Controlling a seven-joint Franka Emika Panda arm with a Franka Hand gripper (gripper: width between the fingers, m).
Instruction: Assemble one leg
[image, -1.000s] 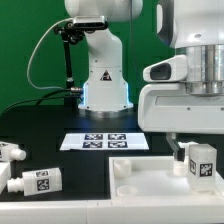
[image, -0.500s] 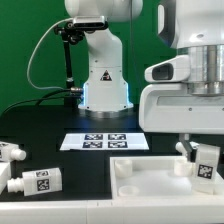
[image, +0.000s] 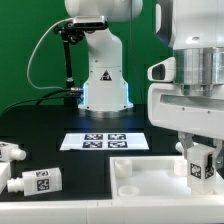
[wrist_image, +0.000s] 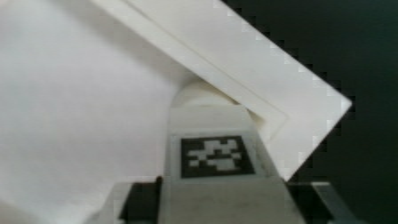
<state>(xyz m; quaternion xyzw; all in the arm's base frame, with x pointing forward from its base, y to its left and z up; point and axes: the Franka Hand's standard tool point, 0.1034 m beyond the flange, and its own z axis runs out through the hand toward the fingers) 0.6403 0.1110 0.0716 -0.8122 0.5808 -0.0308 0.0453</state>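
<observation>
The leg (image: 202, 163) was held in the gripper (image: 201, 158) at the lower right of the exterior frame, clamped between the two fingers with its tag facing the camera. It was kept upright over the right end of the white tabletop piece (image: 140, 178), though actual contact couldn't be made out. In the wrist shot the same leg (wrist_image: 217, 150) was seen pinched from both sides, stub end pointed at a corner of the tabletop piece (wrist_image: 107, 110). Two spare legs (image: 32, 182) were left lying at the lower left, and the marker board (image: 104, 141) was seen mid-frame.
</observation>
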